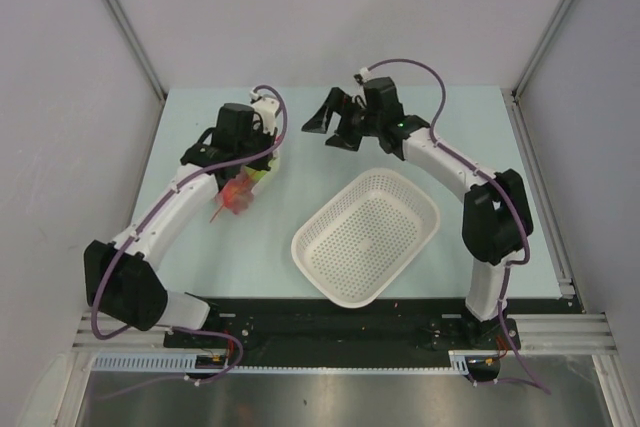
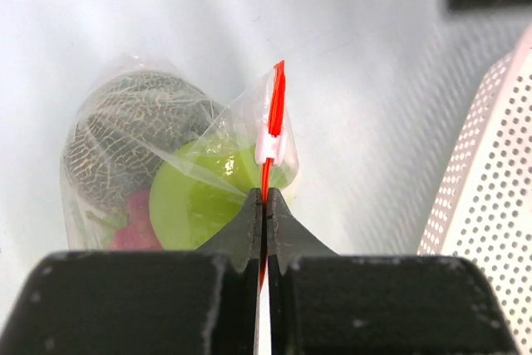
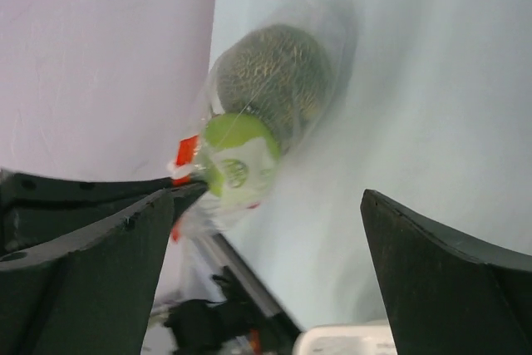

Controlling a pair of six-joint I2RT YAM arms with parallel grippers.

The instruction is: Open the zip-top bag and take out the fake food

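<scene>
My left end effector [image 2: 264, 205] is clamped shut on the thin orange-red zip strip [image 2: 277, 101] of the zip-top bag [image 2: 237, 130]. Its two black wedge-shaped tips are pressed together just below the small white slider [image 2: 271, 145]. The bag is clear, crinkly film, and it is at the left part of the pale, smooth counter [image 1: 230, 247], under my left wrist. The fake food [image 3: 237, 155] is inside it: a round melon [image 2: 125, 139] with a rough tan netted rind, a glossy lime-green round fruit [image 2: 195, 205] pressed against the film, and a pinkish-red piece [image 2: 133, 226] low between them. My right end effector [image 3: 266, 263] stands wide open near the back of the counter, gripping nothing, with the bag ahead of it. The white plastic basket [image 1: 365, 232], a rounded rectangle pierced all over with small holes, sits near my right arm.
</scene>
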